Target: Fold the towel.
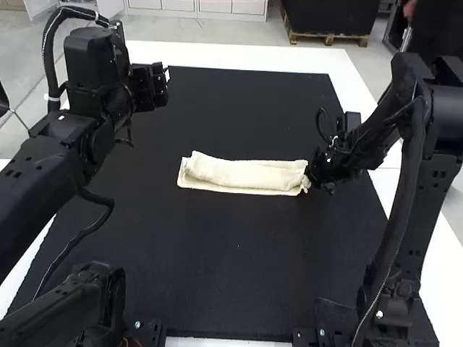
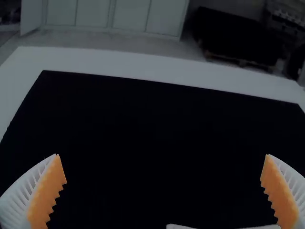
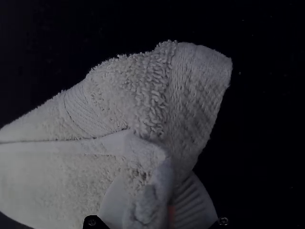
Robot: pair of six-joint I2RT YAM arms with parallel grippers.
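A cream towel point(image 1: 242, 175) lies as a long narrow folded strip across the middle of the black mat, its right end bunched. My left gripper point(image 1: 166, 74) is above the mat, to the left of the towel and farther back. In the left wrist view the left gripper point(image 2: 162, 155) is wide open with nothing between its pads; a sliver of towel point(image 2: 224, 226) is visible. At the towel's right end is my right gripper point(image 1: 314, 178). In the right wrist view, the right gripper point(image 3: 155, 202) is shut on a bunched fold of the towel point(image 3: 128, 95), which partly covers its fingers.
The black mat point(image 1: 217, 253) covers most of the white table point(image 1: 239, 58). The left arm point(image 1: 65, 144) stands over the mat's left side, and the right arm point(image 1: 416, 166) with its cable reaches in from the right. Dark brackets and arm parts stand at the near edge.
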